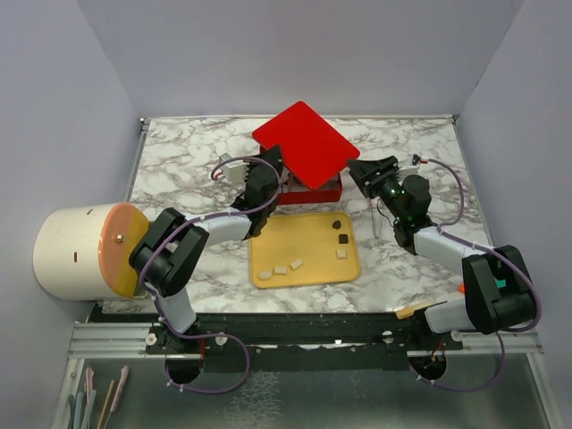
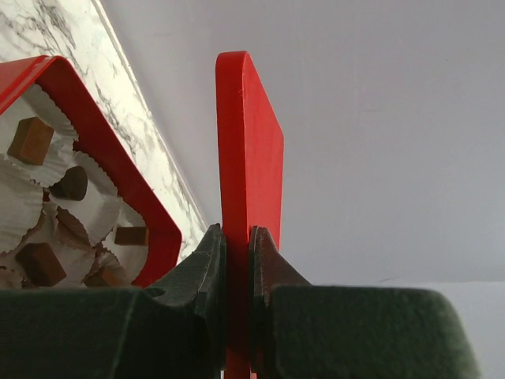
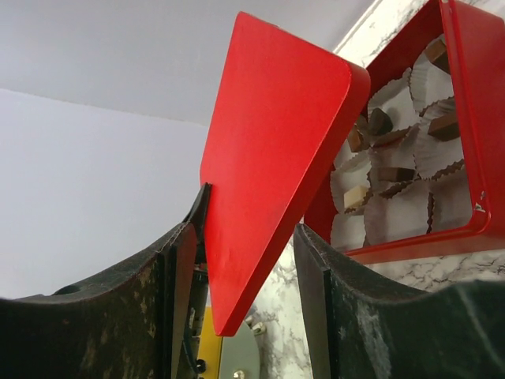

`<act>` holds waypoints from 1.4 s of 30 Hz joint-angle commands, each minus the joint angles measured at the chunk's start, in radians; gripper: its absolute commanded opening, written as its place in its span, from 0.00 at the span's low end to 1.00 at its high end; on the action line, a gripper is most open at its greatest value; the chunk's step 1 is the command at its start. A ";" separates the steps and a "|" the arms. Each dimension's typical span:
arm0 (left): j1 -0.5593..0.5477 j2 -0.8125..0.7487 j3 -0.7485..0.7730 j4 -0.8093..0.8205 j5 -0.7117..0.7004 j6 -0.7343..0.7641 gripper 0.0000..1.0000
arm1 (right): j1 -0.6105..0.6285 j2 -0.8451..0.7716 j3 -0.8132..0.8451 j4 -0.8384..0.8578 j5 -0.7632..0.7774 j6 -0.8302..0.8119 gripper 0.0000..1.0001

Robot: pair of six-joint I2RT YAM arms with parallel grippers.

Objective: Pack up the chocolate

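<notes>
My left gripper (image 1: 271, 172) is shut on the edge of a flat red lid (image 1: 306, 143) and holds it tilted above the red box (image 1: 329, 190). In the left wrist view the lid (image 2: 248, 142) stands edge-on between the closed fingers (image 2: 207, 257). The box (image 2: 110, 170) holds white paper cups with brown chocolates (image 2: 31, 140). My right gripper (image 1: 366, 172) is open, and the lid's corner (image 3: 268, 150) lies between its fingers. Chocolates in the box (image 3: 380, 121) show behind it. Several loose chocolates (image 1: 341, 239) lie on the yellow tray (image 1: 308, 234).
A large white cylinder with an orange face (image 1: 85, 250) lies at the left table edge. A small wooden piece (image 1: 411, 310) sits by the right arm's base. Grey walls close in the marble table (image 1: 179, 161) on three sides.
</notes>
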 commanded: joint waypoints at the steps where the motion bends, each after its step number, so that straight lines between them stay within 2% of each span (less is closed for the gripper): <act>1: -0.015 0.010 0.034 -0.013 -0.059 -0.037 0.00 | 0.020 0.047 0.006 0.065 -0.015 0.026 0.57; 20: -0.025 0.002 0.029 -0.016 -0.049 -0.042 0.00 | 0.035 0.167 0.053 0.130 -0.033 0.050 0.56; 30: -0.025 0.002 0.027 -0.022 -0.030 -0.041 0.00 | 0.041 0.259 0.128 0.159 -0.092 0.064 0.50; 33: -0.025 0.005 0.027 -0.021 -0.025 -0.043 0.00 | 0.043 0.274 0.149 0.150 -0.111 0.061 0.41; 38: -0.025 0.011 0.024 -0.022 -0.014 -0.050 0.00 | 0.044 0.296 0.179 0.124 -0.139 0.050 0.13; 42: -0.022 0.011 0.018 -0.023 -0.001 -0.042 0.00 | 0.045 0.295 0.198 0.089 -0.153 0.025 0.04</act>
